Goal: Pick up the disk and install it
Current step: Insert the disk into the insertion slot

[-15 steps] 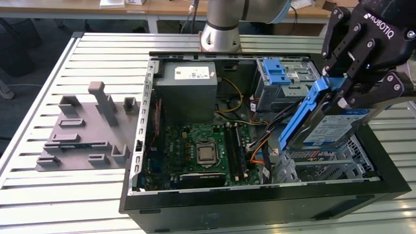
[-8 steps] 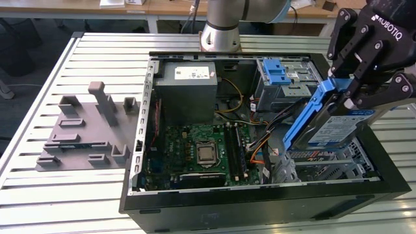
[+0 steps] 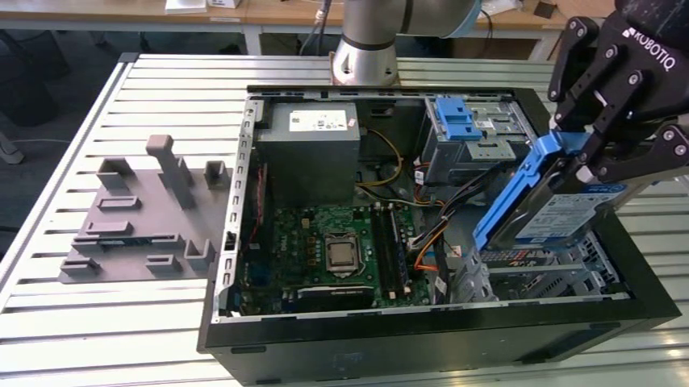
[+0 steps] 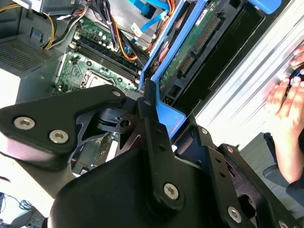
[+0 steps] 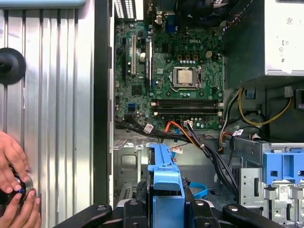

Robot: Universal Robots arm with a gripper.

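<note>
Arm over open case, fingers clamped on disk; disk steeply tilted, lower end seemingly inside case.

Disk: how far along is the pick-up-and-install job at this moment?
Pick-up looks done: the gripper grips the disk by its blue rail, tilted, in the air. In hand: the disk hangs over the open case, at the exterior view's right. Left: the install; the disk is not yet seated inside.
</note>
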